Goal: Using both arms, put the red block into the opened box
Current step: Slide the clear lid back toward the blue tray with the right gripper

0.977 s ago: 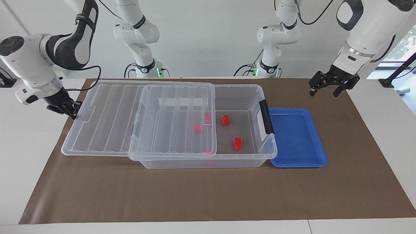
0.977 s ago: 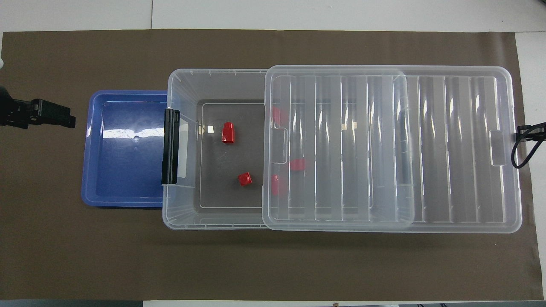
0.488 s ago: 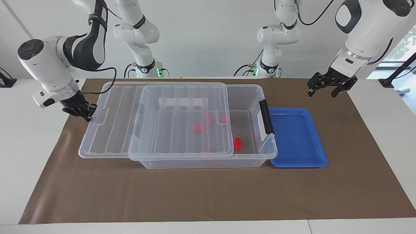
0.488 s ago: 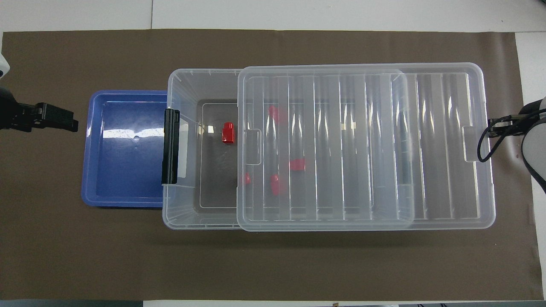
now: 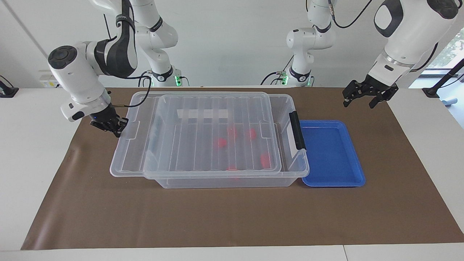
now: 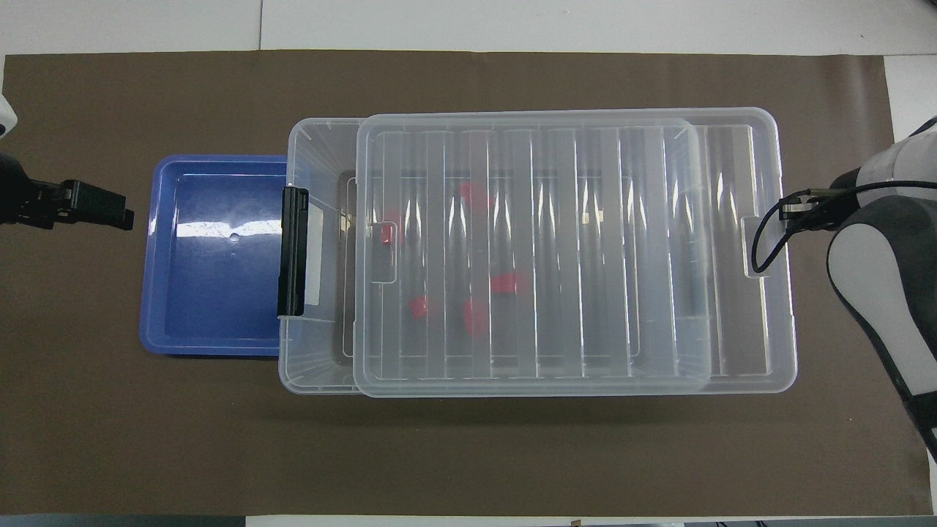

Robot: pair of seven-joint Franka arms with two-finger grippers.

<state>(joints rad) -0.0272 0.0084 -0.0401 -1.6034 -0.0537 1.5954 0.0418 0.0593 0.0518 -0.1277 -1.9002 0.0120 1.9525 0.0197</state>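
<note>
right tool (image 5: 116, 127) closed against lid (image 5: 203, 134); left tool (image 5: 366, 98) spread, empty.

No text, label or number can be read

Plain white wall (image 5: 232, 43) at the back, white table (image 5: 427, 145) under brown mat (image 5: 232, 217) (window (image 5: 455, 47) at one edge).

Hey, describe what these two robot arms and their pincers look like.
Both arms, right and left, are glossy white jointed shells with dark grey bands and black cables looping along them. Each ends in a small black two-finger pincer: right, left.
</note>
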